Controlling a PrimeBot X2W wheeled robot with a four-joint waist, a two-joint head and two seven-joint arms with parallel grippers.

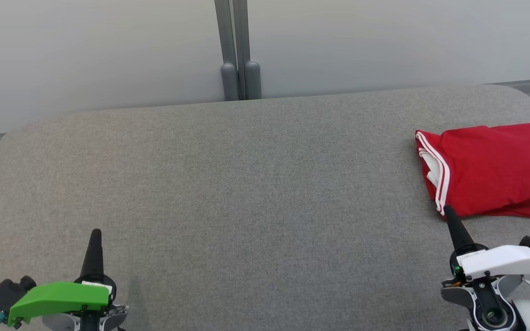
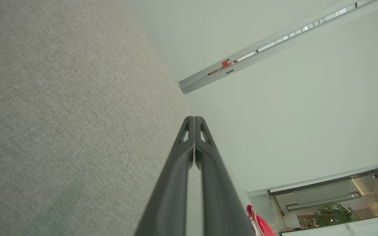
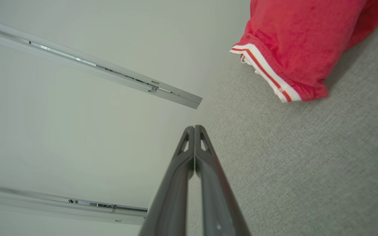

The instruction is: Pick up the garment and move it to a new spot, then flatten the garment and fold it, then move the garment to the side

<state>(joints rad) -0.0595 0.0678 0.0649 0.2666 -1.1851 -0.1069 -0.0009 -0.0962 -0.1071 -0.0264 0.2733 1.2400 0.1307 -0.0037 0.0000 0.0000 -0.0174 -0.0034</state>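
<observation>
both shut and empty, left pincer point(image 1: 95, 233) and right pincer point(image 1: 449, 211) rest clear; the folded garment point(image 1: 495, 165) seems already set aside on the table point(image 1: 246, 184).

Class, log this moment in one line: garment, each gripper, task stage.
garment: red, folded, on grey surface, right side | left gripper: shut, empty | right gripper: shut, empty, beside garment | stage: looks set aside

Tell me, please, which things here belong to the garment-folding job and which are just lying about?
Job: red garment with white stripes, folded, at the right of the grey fabric table; left gripper, shut; right gripper, shut.
Just there: two grey posts; pale wall panels.
</observation>
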